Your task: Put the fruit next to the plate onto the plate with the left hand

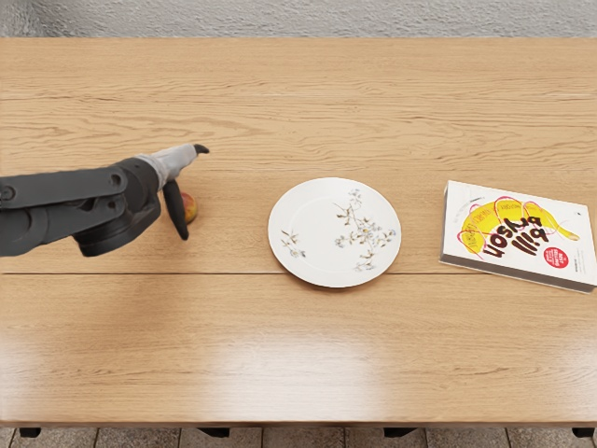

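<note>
A small red and yellow fruit (191,207) lies on the wooden table, left of the white floral plate (334,231) and well apart from it. My left hand (176,182) comes in from the left edge and hovers over the fruit, hiding most of it. Its fingers (175,211) are spread, one pointing right and one pointing down in front of the fruit; they do not close around it. The plate holds nothing.
A book with a yellow and white cover (520,235) lies at the right of the table. The table's far edge (298,39) meets a grey wall. Bare wood spans the front half.
</note>
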